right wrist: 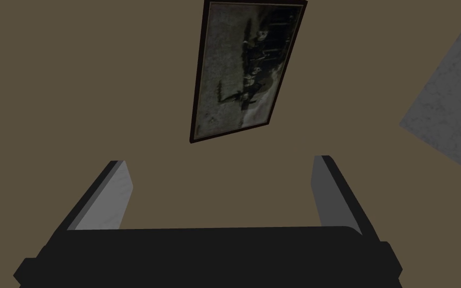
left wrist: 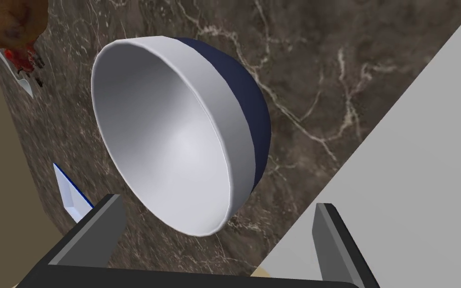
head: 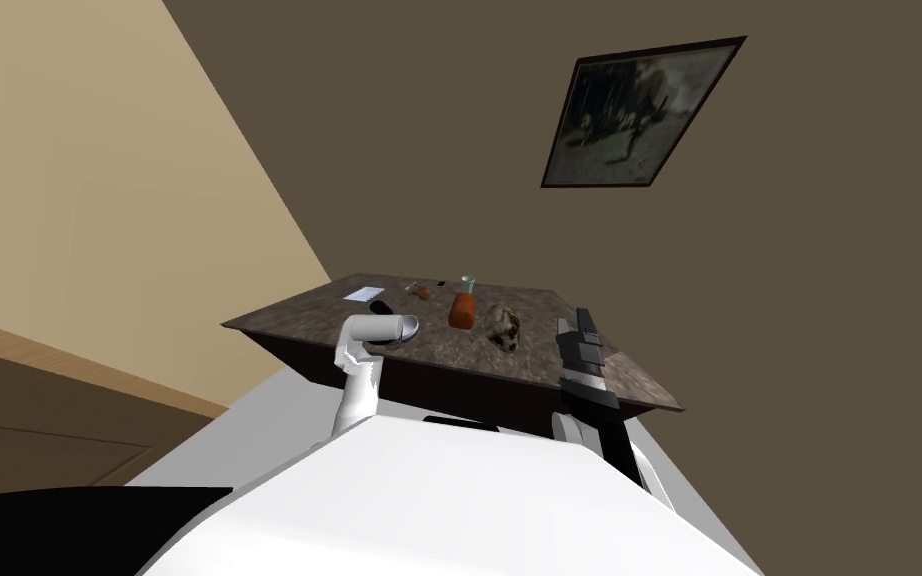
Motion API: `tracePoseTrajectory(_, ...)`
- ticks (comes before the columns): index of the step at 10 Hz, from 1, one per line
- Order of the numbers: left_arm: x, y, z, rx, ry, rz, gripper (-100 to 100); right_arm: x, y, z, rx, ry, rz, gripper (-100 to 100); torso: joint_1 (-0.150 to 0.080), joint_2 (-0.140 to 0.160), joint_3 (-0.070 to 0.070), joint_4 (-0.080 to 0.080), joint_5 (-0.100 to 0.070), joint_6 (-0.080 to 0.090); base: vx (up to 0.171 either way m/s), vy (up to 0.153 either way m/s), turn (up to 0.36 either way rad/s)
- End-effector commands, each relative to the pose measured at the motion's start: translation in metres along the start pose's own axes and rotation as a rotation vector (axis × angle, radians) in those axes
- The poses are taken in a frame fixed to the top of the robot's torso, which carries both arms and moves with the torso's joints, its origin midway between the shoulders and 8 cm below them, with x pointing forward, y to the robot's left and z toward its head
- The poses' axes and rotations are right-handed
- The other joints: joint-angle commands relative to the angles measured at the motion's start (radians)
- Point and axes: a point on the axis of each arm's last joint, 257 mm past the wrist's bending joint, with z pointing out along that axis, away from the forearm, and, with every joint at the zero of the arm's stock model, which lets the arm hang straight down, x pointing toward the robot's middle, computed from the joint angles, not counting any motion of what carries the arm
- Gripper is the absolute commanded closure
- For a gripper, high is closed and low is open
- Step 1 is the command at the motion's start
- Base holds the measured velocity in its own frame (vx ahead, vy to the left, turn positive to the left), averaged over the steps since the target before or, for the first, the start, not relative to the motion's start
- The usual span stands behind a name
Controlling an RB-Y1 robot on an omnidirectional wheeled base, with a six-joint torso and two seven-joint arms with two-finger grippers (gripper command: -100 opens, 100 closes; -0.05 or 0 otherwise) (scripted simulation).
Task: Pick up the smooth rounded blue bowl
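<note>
My left claw (left wrist: 218, 201) is spread wide, both fingers standing well apart with nothing clamped between them. The bowl (left wrist: 184, 135) sits just ahead of it on the dark brown marbled counter (left wrist: 324, 75). It is white inside and along the rim band and dark blue on the rounded outside. Its near rim dips into the gap between the fingers. I see space on either side of that rim, so neither finger looks to be touching it. The bowl is close to the counter's edge, and a light grey surface (left wrist: 399, 175) lies past that edge.

Beside the left finger a flat white piece with a blue edge (left wrist: 69, 195) is cut off by the finger, so I cannot name it. A brown thing with red feet (left wrist: 9, 30) is cropped at the corner of the left wrist view.

From the head camera my left wrist (head: 379, 328) is over the near left part of the counter (head: 539, 305). Farther on stand an orange-brown container (head: 462, 310) and a mottled grey lump (head: 504, 328), both too small to identify.

My right claw (right wrist: 220, 160) is also wide open and empty, raised over the counter's right side.
</note>
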Motion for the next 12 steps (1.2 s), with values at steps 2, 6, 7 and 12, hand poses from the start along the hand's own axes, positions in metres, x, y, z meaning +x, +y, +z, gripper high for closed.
tracePoseTrajectory(2, 0.013, -0.03, 0.002, 0.062, 0.031, 0.05, -100, 0.0, 0.0, 0.0, 0.0, 0.0, 0.0, 0, 0.0, 0.0, 0.0, 0.0, 0.0, 0.0, -0.046, -0.019, -0.104)
tracePoseTrajectory(6, 0.014, -0.034, 0.025, 0.035, 0.018, 0.078, -100, 0.0, 0.0, 0.0, 0.0, 0.0, 0.0, 0, 0.0, 0.002, 0.001, 0.001, 0.0, 0.0, -0.046, -0.023, -0.012)
tracePoseTrajectory(7, 0.014, -0.026, 0.032, 0.006, 0.014, 0.082, -100, 0.0, 0.0, 0.0, 0.0, 0.0, 0.0, 0, 0.001, 0.0, 0.0, 0.0, 0.0, 0.0, 0.015, 0.008, -0.006)
tracePoseTrajectory(12, 0.024, -0.074, 0.04, 0.092, 0.035, 0.136, -100, 0.0, 0.0, 0.0, 0.0, 0.0, 0.0, 0, -0.002, 0.005, 0.003, 0.001, 0.0, 0.0, -0.054, -0.026, -0.052)
